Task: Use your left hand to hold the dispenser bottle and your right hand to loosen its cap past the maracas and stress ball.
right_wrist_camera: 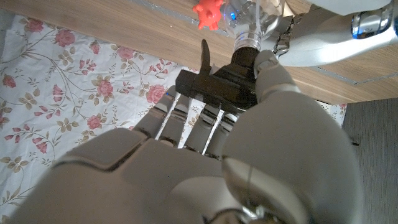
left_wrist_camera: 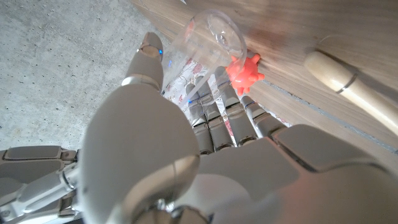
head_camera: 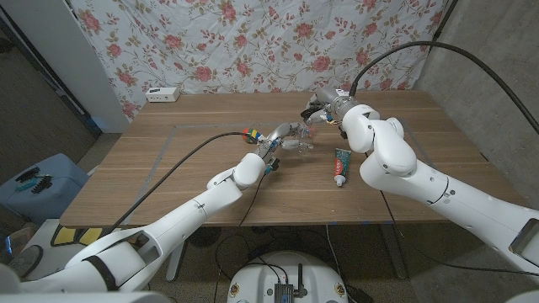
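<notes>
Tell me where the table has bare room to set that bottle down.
Bare wood lies on the table's left half, short of the power strip, and along the near edge below the tube. The middle is crowded: both robot hands hold the dispenser bottle there, beside the colourful ball.

Both my arms are reaching out over the surface (head_camera: 168,160) toward the middle. My left hand (head_camera: 271,145) is wrapping its fingers (left_wrist_camera: 211,118) around the clear dispenser bottle (left_wrist_camera: 208,43), thumb on one side. My right hand (head_camera: 324,108) is coming in from the far side, fingers (right_wrist_camera: 186,121) and thumb gripping the black cap (right_wrist_camera: 221,87).
</notes>
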